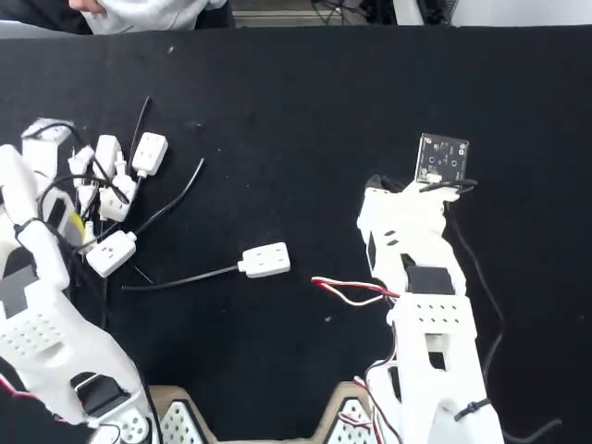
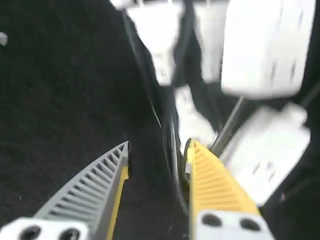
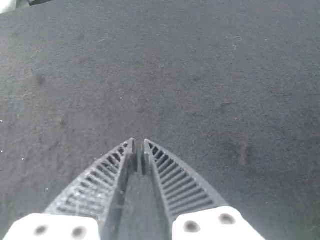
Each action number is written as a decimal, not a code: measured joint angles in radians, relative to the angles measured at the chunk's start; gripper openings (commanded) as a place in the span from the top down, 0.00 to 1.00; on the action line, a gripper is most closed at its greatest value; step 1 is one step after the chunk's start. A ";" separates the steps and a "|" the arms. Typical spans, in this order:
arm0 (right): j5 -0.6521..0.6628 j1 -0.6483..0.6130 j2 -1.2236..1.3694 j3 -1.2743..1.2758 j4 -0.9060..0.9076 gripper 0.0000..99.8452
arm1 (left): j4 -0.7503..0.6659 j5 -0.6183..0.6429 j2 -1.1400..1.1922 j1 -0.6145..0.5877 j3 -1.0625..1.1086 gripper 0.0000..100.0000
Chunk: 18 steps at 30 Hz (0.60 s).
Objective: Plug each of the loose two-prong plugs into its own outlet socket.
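A cluster of white plugs [image 1: 116, 176] and black cables lies at the table's left. One white outlet socket [image 1: 111, 252] sits at its near edge. A second outlet socket [image 1: 265, 260] lies alone near the middle, its black cable running left. My left gripper [image 2: 159, 147] is open, low over the cluster. A black cable [image 2: 172, 165] runs between its grey finger and yellow finger [image 2: 215, 190]. White plug bodies [image 2: 262, 47] and an outlet [image 2: 265, 150] lie just beyond it. My right gripper [image 3: 139, 142] is shut on nothing, above bare black cloth.
The table is covered in black cloth [image 1: 305, 102]. The right arm [image 1: 416, 268] stands at the right, with red and white wires [image 1: 347, 291] trailing from it. Grey mounts [image 1: 259, 421] sit at the front edge.
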 measured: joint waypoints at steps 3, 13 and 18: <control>0.000 0.000 0.000 0.000 0.000 0.99 | 0.058 -0.068 0.000 -0.006 0.000 0.81; 0.000 0.000 0.000 0.000 0.000 0.99 | 0.284 -0.098 0.000 0.046 -0.064 0.81; 0.000 0.000 0.000 0.000 0.000 0.99 | 0.379 -0.072 -0.081 0.051 -0.157 0.81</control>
